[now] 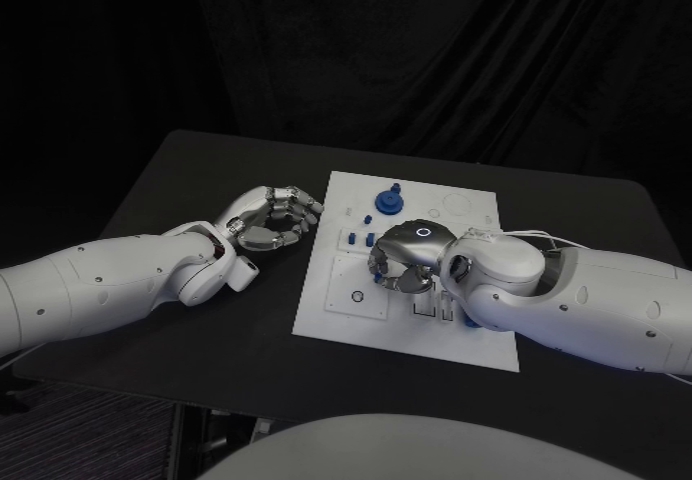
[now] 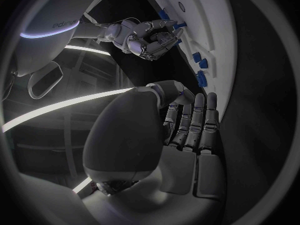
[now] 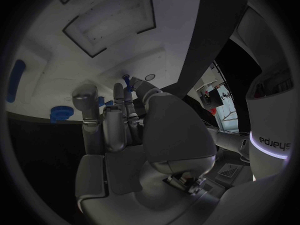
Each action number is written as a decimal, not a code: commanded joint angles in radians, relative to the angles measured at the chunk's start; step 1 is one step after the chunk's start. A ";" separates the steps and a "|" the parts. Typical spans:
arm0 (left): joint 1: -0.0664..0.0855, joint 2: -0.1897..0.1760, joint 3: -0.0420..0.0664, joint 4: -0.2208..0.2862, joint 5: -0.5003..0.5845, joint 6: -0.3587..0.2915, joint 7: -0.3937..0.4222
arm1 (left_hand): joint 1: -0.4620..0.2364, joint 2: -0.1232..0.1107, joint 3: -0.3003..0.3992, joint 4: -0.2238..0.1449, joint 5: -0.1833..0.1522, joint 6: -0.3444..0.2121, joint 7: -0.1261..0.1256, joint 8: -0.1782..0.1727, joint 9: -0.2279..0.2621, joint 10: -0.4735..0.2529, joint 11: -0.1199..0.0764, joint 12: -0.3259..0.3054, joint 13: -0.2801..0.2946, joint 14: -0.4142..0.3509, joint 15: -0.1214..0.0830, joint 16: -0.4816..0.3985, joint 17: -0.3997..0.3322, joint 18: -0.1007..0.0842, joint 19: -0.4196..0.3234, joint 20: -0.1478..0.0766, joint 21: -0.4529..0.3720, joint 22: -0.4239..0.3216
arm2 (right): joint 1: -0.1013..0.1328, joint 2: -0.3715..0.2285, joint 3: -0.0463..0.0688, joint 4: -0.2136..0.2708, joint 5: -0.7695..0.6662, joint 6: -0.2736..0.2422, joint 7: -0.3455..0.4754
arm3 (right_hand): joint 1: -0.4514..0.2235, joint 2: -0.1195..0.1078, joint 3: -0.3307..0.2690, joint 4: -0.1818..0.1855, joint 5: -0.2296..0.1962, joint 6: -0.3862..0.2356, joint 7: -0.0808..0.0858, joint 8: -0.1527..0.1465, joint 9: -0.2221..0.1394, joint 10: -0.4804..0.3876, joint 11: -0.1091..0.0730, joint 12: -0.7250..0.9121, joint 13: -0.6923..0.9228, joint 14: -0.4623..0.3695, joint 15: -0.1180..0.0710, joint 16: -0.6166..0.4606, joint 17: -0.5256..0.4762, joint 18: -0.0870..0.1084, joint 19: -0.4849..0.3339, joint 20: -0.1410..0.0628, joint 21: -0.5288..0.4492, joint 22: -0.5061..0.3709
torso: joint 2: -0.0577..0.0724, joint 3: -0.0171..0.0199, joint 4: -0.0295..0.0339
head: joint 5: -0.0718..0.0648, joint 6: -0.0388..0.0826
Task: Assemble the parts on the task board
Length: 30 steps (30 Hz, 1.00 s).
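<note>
The white task board [image 1: 325, 322] lies in the middle of the black table. My right hand [image 1: 405, 262] hovers over its centre and pinches a small blue peg [image 3: 127, 80] between thumb and fingertips, close above the board [image 3: 175, 45]. The left wrist view shows this right hand [image 2: 145, 36] holding the blue peg [image 2: 178, 24] at the board [image 2: 209, 15]. A blue knob [image 1: 389, 201] stands near the far edge, with small blue parts [image 1: 371, 238] beside the hand. My left hand [image 1: 274, 216] hovers just left of the board, fingers curled in, nothing visible in it.
A recessed square tray [image 1: 358, 285] with a small ring sits on the board's near left part. Round outlines [image 1: 456, 205] mark the far right corner. Bare black table [image 1: 188, 180] stretches left of and in front of the board.
</note>
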<state>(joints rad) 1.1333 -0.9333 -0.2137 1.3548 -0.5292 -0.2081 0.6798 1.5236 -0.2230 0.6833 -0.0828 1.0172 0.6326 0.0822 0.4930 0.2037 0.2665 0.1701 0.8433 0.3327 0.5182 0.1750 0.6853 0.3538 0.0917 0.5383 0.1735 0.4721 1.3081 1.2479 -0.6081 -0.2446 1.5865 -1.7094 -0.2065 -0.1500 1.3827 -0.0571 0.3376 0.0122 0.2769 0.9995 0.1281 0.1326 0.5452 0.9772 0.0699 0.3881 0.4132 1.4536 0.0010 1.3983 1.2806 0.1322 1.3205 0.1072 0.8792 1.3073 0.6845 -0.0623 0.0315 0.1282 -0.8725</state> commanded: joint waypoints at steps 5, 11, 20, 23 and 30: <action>-0.002 0.002 0.001 0.001 0.001 0.014 0.117 | 0.009 -0.001 0.006 -0.002 -0.007 -0.002 0.005 0.003 0.002 -0.009 -0.001 0.004 0.001 -0.001 0.002 0.005 0.000 -0.011 -0.004 0.005 0.005 0.028 | -0.004 0.002 0.000 -0.005 -0.001 -0.008 -0.002 | -0.012 -0.001 0.008 -0.005 0.007 0.000 0.002 -0.003 -0.001 -0.011 0.008 -0.010 -0.004 0.008 0.002 0.005 -0.003 -0.014 0.006 -0.001 0.001 0.108 | 0.000 -0.0013 0.0008 | 0.001 0.000; -0.002 0.002 0.001 0.001 0.001 0.016 0.114 | 0.012 -0.001 0.009 -0.006 -0.007 -0.002 0.006 0.003 0.002 -0.010 -0.001 0.004 0.002 0.000 0.003 0.006 0.000 -0.011 -0.005 0.005 0.008 0.028 | -0.005 0.004 0.000 -0.009 -0.001 0.012 -0.010 | -0.016 -0.003 0.012 -0.008 0.007 -0.010 0.006 -0.013 -0.006 -0.021 0.013 -0.019 -0.008 0.005 0.006 0.000 -0.011 -0.013 0.001 0.002 -0.011 0.105 | 0.000 -0.0010 0.0003 | 0.000 0.000; -0.002 0.002 0.001 0.001 0.001 0.017 0.112 | 0.014 -0.001 0.011 -0.009 -0.006 -0.002 0.008 0.004 0.002 -0.011 -0.001 0.005 0.002 0.001 0.003 0.007 0.000 -0.012 -0.005 0.005 0.010 0.028 | -0.007 0.002 0.000 -0.009 -0.001 0.022 -0.015 | -0.017 -0.004 0.013 -0.010 0.007 -0.012 0.006 -0.016 -0.008 -0.025 0.014 -0.022 -0.009 0.003 0.007 -0.002 -0.014 -0.012 -0.001 0.003 -0.015 0.104 | 0.000 -0.0005 0.0001 | 0.003 0.000; -0.002 0.001 0.001 0.001 0.001 0.017 0.111 | 0.014 -0.001 0.011 -0.010 -0.006 -0.002 0.008 0.004 0.003 -0.011 -0.001 0.005 0.002 0.001 0.003 0.007 0.000 -0.012 -0.006 0.005 0.010 0.028 | -0.007 0.001 0.000 -0.008 -0.001 0.023 -0.016 | -0.017 -0.003 0.013 -0.010 0.007 -0.012 0.006 -0.017 -0.008 -0.026 0.014 -0.023 -0.009 0.003 0.008 -0.002 -0.014 -0.012 -0.002 0.003 -0.016 0.103 | 0.000 -0.0004 -0.0001 | 0.003 0.000; -0.002 0.002 0.001 0.001 0.001 0.018 0.108 | 0.018 0.001 0.016 -0.016 -0.005 -0.002 0.009 0.005 0.003 -0.013 -0.001 0.006 0.003 0.001 0.003 0.008 0.000 -0.012 -0.006 0.005 0.014 0.028 | -0.008 0.001 0.000 -0.008 -0.001 0.023 -0.015 | -0.019 -0.004 0.015 -0.012 0.007 -0.017 0.007 -0.023 -0.011 -0.033 0.017 -0.027 -0.011 0.000 0.010 -0.004 -0.018 -0.011 -0.005 0.005 -0.022 0.102 | -0.001 -0.0002 -0.0003 | 0.003 0.000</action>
<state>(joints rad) 1.1326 -0.9331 -0.2141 1.3544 -0.5292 -0.2006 0.6799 1.5313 -0.2230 0.6974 -0.0968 1.0172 0.6289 0.0859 0.4930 0.2062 0.2594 0.1701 0.8432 0.3345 0.5183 0.1750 0.6890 0.3538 0.0917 0.5347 0.1771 0.4813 1.3078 1.2434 -0.6062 -0.2442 1.5770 -1.7086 -0.1922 -0.1517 1.3760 -0.0605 0.3475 0.0024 0.2771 0.9891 0.1385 0.1133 0.5364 0.9537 0.0859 0.3672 0.4043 1.4564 0.0038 1.3982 1.2635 0.1322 1.3205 0.1072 0.8594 1.3078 0.6841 -0.0626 0.0313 0.1298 -0.8725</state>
